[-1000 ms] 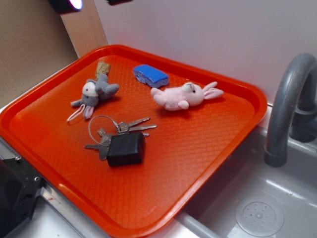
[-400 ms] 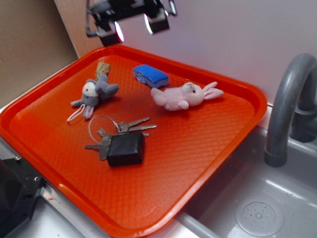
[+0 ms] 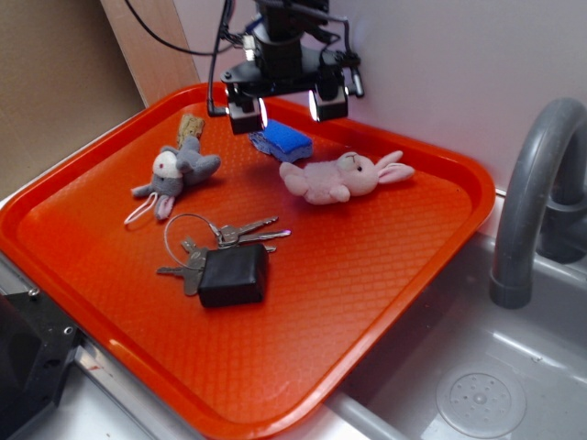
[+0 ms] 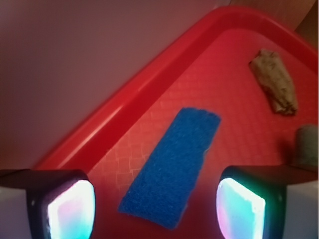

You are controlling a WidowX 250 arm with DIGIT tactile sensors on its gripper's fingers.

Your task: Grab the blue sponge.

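The black gripper (image 3: 286, 107) w/ glowing finger pads (image 4: 69, 209) is seen spread wide, nothing held, hung just above the small bright-blue rectangular foam sponge (image 3: 282, 140). Sponge is lain flat near the far rim of the orange-red plastic tray (image 3: 367, 302), btwn the tan cork-like piece (image 4: 274, 82) & the pink plush bunny (image 3: 341, 177).

You're looking at the blue sponge (image 3: 283, 140), a small bright-blue foam block with rounded corners and a coarse, pitted top. It lies flat on the red tray (image 3: 385, 275), near the tray's back rim and close to the wall. In the wrist view the blue sponge (image 4: 172, 166) runs on a slant, its long axis roughly along the raised rim, and nothing touches it.
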